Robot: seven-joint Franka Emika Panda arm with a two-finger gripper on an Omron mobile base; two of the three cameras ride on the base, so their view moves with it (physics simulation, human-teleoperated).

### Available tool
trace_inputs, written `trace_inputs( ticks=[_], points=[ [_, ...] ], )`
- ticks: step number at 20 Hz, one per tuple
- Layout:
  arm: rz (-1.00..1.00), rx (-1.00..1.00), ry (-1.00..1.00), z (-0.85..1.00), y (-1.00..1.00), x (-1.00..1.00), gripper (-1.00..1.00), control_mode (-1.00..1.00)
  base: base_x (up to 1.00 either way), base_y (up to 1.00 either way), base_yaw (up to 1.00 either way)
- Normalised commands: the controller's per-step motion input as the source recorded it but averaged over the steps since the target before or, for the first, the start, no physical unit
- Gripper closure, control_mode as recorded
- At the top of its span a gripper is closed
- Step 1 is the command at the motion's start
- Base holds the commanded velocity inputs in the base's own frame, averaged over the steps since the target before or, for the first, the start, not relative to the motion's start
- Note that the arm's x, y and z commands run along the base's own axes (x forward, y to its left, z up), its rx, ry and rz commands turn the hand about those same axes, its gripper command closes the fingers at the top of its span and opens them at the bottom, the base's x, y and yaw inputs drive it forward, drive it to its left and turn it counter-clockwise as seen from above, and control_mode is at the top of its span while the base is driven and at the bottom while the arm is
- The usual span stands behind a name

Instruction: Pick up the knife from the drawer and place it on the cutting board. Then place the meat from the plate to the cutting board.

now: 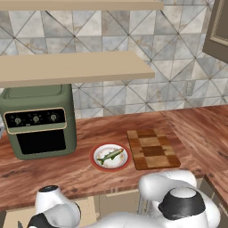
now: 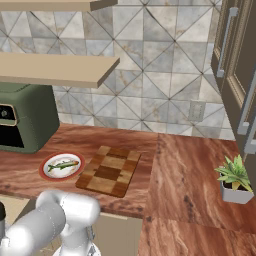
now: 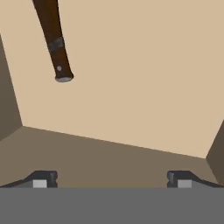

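Observation:
In the hand view I look down into the tan drawer (image 3: 131, 87). The knife's dark brown handle (image 3: 54, 39) lies on its floor at the upper left, with the blade out of frame. My gripper (image 3: 112, 178) is open and holds nothing; its fingertips (image 3: 41, 179) stand wide apart, well short of the handle. The checkered cutting board (image 1: 152, 148) (image 2: 109, 170) lies bare on the counter. Left of it sits the red-rimmed plate (image 1: 96, 163) (image 2: 47, 172) with the meat (image 1: 110, 156) (image 2: 63, 165), a small greenish fish, on it.
A green countertop oven (image 1: 39, 120) (image 2: 20, 122) stands at the left under tan shelves (image 1: 71, 67). A small potted plant (image 2: 234, 180) sits on the right counter by tall dark cabinet doors (image 2: 240, 75). The drawer's side walls (image 3: 8, 113) rise on either side.

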Motion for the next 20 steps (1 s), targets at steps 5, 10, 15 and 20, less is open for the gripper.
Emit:
trace_inputs(
  ticks=[5, 10, 15, 20],
  points=[
    [0.02, -0.06, 0.00, -0.06, 0.11, 0.25, -1.00, -1.00, 0.00, 0.00, 0.00],
    [0.05, -0.04, 0.00, -0.06, 0.02, 0.17, -1.00, -1.00, 0.00, 0.00, 0.00],
    [0.04, -0.03, 0.00, -0.10, 0.13, 0.14, -1.00, -1.00, 0.00, 0.00, 0.00],
    [0.04, -0.04, 0.00, -0.17, 0.19, 0.11, -1.00, -1.00, 0.00, 0.00, 0.00]
  ],
)
